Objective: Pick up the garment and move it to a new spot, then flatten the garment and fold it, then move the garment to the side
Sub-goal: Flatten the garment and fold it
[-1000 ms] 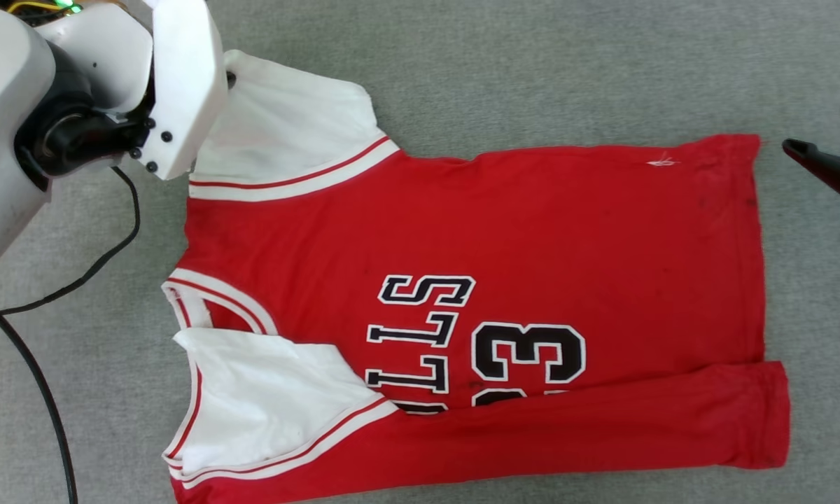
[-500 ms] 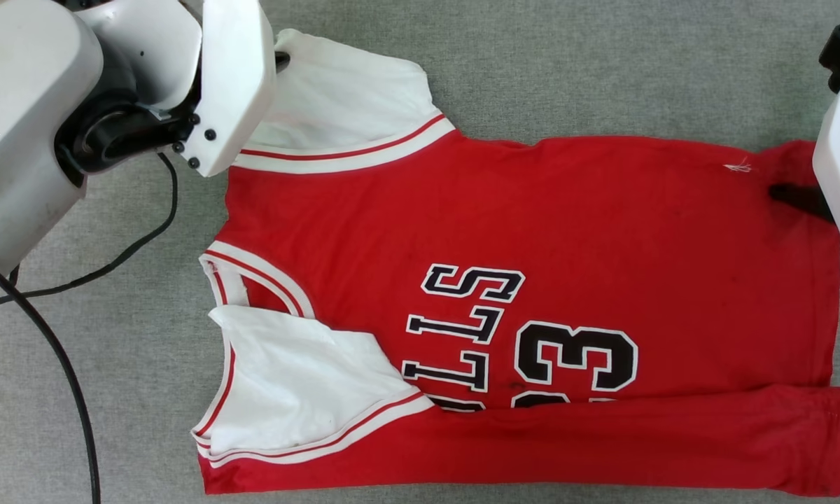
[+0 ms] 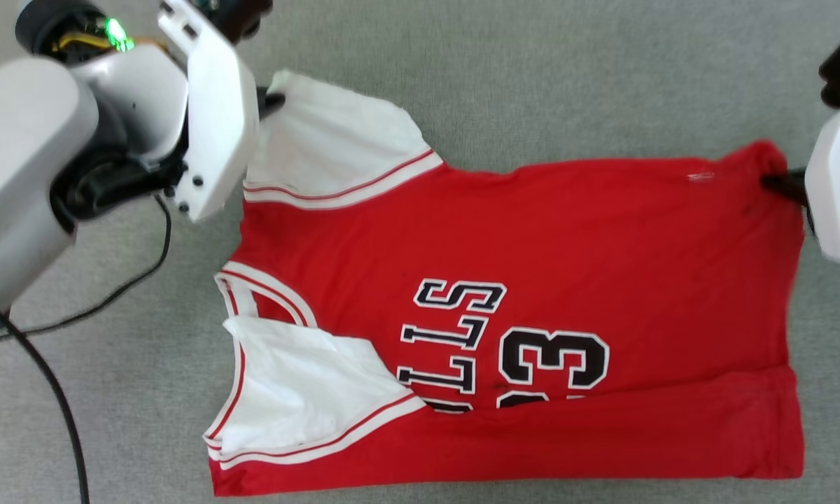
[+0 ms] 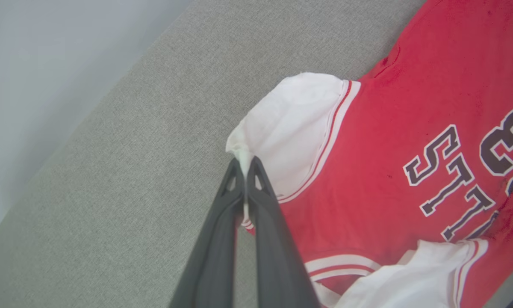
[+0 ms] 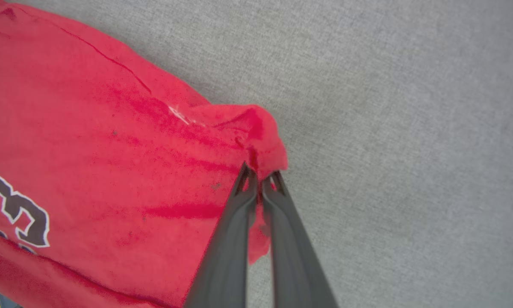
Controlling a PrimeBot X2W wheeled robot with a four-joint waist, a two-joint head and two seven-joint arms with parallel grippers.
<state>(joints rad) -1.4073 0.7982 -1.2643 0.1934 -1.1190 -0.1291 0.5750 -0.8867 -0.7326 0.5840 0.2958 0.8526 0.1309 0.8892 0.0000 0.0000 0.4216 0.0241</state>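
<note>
The garment (image 3: 532, 252), a red jersey with white sleeves and black lettering, lies across the grey surface with its near long edge folded over the number. My left gripper (image 4: 244, 167) is shut on the tip of the far white sleeve (image 4: 290, 128), which bunches up between the fingers. In the head view that sleeve (image 3: 336, 147) sits at the upper left beside my left gripper (image 3: 271, 103). My right gripper (image 5: 260, 171) is shut on the far hem corner (image 5: 260, 132) of the garment, lifted into a small peak. The head view has my right gripper (image 3: 777, 183) at the right edge.
The garment rests on a grey fabric surface (image 3: 567, 70). Black cables (image 3: 56, 392) run along the left side under my left arm (image 3: 28, 161). In the left wrist view the surface ends at an edge (image 4: 89, 115) with a pale area beyond.
My right gripper came in from the right onto the far hem corner and shut on it, pulling it up into a peak. The left gripper kept its hold on the sleeve. The camera shifted.
</note>
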